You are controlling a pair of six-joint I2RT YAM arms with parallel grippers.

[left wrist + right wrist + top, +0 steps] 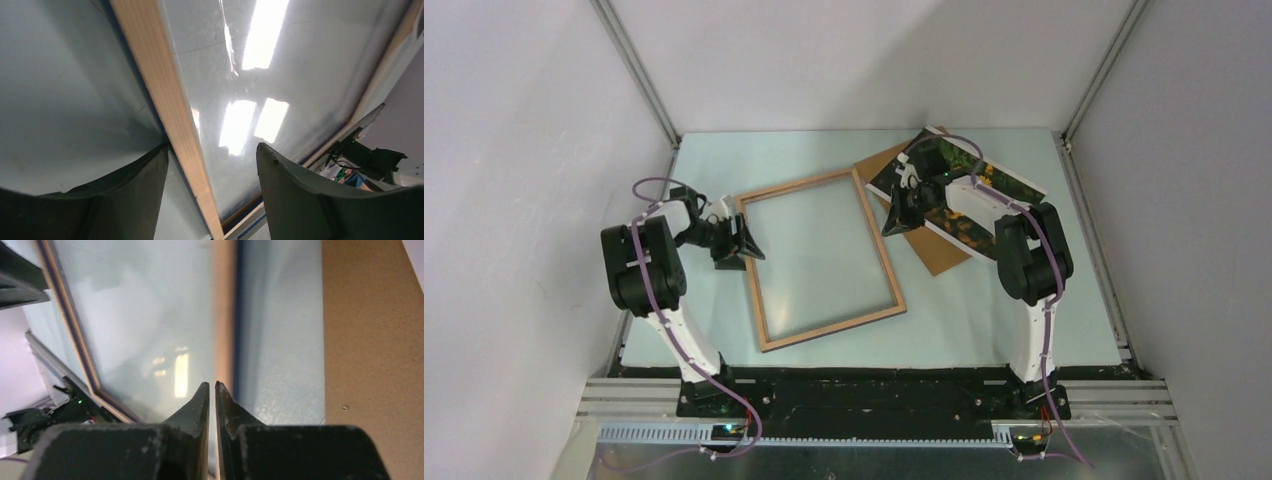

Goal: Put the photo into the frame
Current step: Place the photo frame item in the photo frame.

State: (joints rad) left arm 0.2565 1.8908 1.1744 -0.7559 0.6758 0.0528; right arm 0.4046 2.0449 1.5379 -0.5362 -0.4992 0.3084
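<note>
The frame (880, 245) lies flat mid-table, light wood face up, with its clear pane in it. My left gripper (746, 245) is open and straddles the frame's left rail (165, 85), one finger on each side, as the left wrist view (212, 147) shows. The photo (934, 160), sunflowers up, lies at the back right, partly under my right arm. My right gripper (894, 215) is shut, with nothing seen between its fingers. It hovers by the frame's right rail (222, 315), pointing at the frame (212, 384).
A plain brown backing board (939, 255) lies under the photo and sticks out towards the frame; it fills the right of the right wrist view (370, 340). White walls and metal posts enclose the table on three sides.
</note>
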